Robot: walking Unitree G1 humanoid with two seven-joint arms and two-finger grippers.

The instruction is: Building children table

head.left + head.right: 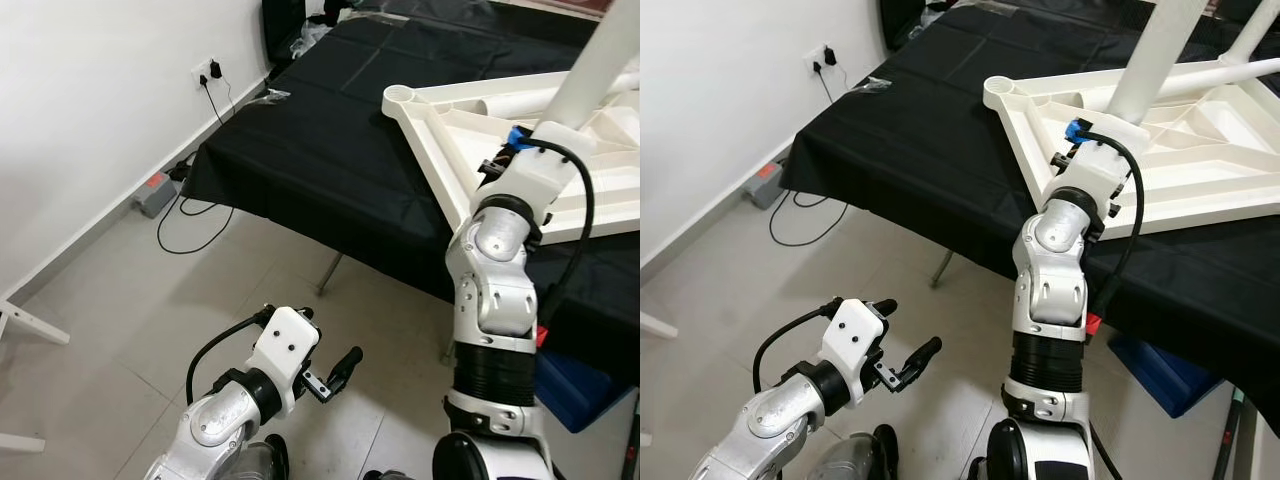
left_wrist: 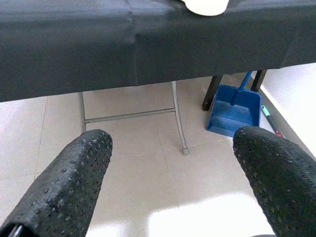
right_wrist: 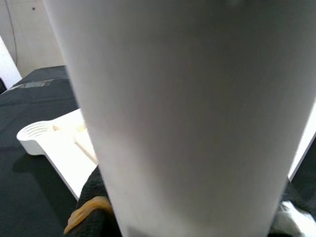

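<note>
Fingers [image 2: 64,182] of the left gripper [image 1: 902,352] are spread wide with nothing between them, held low over the tiled floor [image 1: 120,300] beside the black-draped counter [image 1: 320,150]. The right gripper [image 1: 1095,150] is up at the white table leg [image 1: 1155,55], which stands on the upturned white children's tabletop [image 1: 1200,170] lying on the counter; I cannot tell whether its fingers are closed around the leg. A blue dustpan [image 2: 234,111] sits on the floor under the counter.
</note>
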